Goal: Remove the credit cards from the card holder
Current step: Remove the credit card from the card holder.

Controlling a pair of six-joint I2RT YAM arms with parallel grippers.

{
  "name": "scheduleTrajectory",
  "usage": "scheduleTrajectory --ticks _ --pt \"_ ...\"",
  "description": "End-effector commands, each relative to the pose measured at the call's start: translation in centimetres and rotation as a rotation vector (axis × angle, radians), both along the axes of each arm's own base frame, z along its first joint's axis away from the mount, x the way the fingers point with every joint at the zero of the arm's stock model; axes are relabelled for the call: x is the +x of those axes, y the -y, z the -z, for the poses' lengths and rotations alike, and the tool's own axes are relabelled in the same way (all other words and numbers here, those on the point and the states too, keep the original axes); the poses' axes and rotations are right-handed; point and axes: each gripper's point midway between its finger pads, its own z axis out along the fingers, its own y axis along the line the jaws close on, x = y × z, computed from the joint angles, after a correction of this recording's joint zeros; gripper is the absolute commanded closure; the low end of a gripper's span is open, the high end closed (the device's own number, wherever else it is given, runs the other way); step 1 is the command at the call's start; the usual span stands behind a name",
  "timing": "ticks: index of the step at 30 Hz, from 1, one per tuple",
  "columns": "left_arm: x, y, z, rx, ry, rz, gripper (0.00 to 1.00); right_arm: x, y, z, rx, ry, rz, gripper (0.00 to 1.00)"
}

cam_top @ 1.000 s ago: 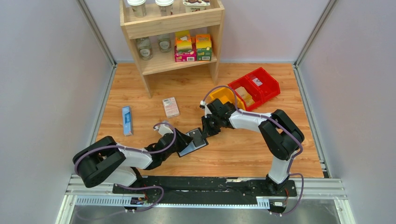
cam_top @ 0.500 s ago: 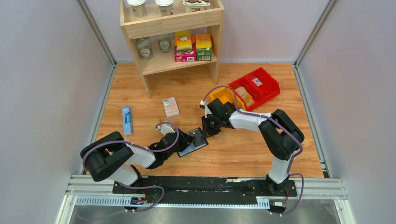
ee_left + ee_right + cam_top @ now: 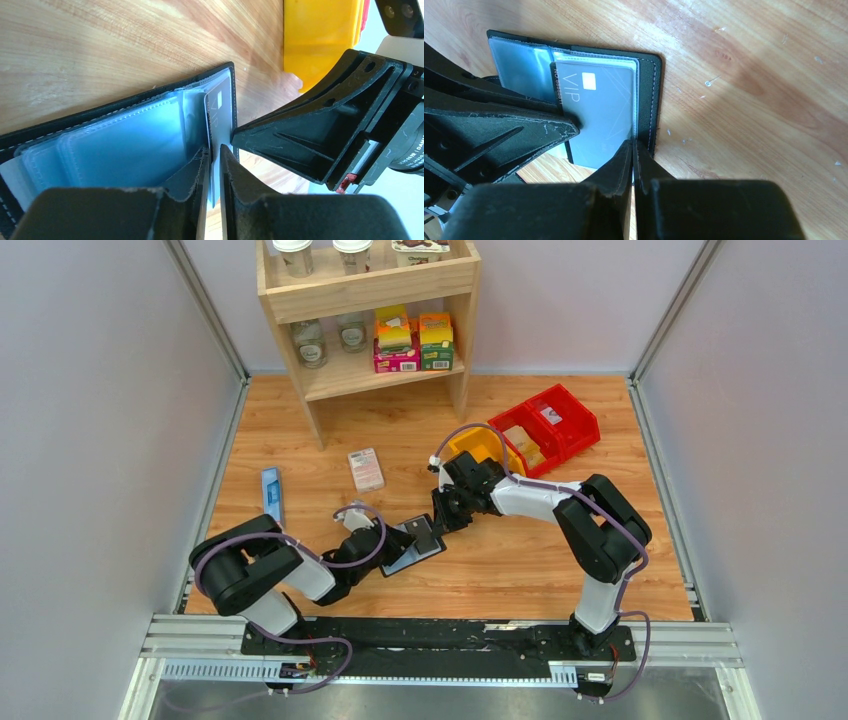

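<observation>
The black card holder (image 3: 418,548) lies open on the wooden floor between the arms, its grey-blue clear pockets (image 3: 115,145) showing. A dark grey credit card marked VIP (image 3: 599,115) sticks partly out of a pocket over the wood; it also shows in the left wrist view (image 3: 220,107). My left gripper (image 3: 214,150) is closing on this card's edge and shows in the top view (image 3: 398,538). My right gripper (image 3: 633,144) is shut on the holder's pocket and cover edge (image 3: 651,100), just right of the card, and shows in the top view (image 3: 441,523). Other cards are hidden.
A yellow bin (image 3: 480,447) and red bins (image 3: 548,425) stand behind the right gripper. A pink-and-white box (image 3: 366,469) and a narrow blue box (image 3: 271,495) lie at the left. A wooden shelf (image 3: 370,300) with jars and cartons stands at the back.
The left arm's rear links have swung to the right and forward. Both grippers and the card holder stay almost where they were.
</observation>
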Motion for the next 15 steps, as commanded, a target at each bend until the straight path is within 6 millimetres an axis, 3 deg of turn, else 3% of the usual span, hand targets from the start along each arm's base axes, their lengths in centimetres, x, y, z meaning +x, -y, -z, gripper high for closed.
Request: scheduleTrajectory --ticks 1,7,15 --pt "0.3 0.4 -2.7 -0.100 0.072 -0.007 0.84 -1.5 0.6 2.4 -0.042 -0.064 -0.012 0.94" --pt "0.3 0.7 -3.9 -0.122 0.111 0.011 0.92 -1.6 0.7 2.6 -0.048 -0.069 -0.011 0.94" --pt "-0.3 0.5 -3.5 -0.133 0.084 0.019 0.90 -1.5 1.0 2.8 -0.066 -0.064 -0.006 0.94"
